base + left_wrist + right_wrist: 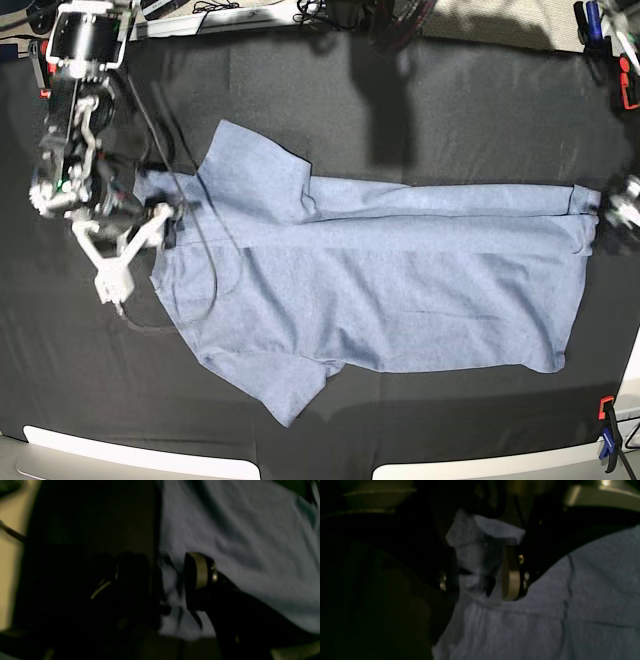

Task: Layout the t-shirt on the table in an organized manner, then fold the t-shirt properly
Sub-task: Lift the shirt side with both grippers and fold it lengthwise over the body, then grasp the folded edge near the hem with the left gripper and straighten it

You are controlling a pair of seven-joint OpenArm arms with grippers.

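The table (450, 110), draped in wrinkled black cloth, fills the base view, and the t-shirt (400, 300) lies across its middle, stretched left to right: collar end at the left of the frame, hem at the right edge, one sleeve pointing to the upper left and the other to the lower middle. A long fold runs lengthwise along its upper part, so the upper side appears already turned in.

By my reading the laying-out step is ending and folding is under way. The next move calls for both arms to lift clear without dragging the cloth, then take new holds along the lower long edge to bring it over.

The shirt is pale blue-grey, plain, soft and lightly creased (it will shift at any snag).

The right gripper (480, 580), at the left of the base view by the collar, has its jaws parted with a bunched bit of fabric lying between them. The left gripper (162, 580), at the hem on the right edge, also stands apart, straddling the cloth's edge in its dim, blurred wrist view.
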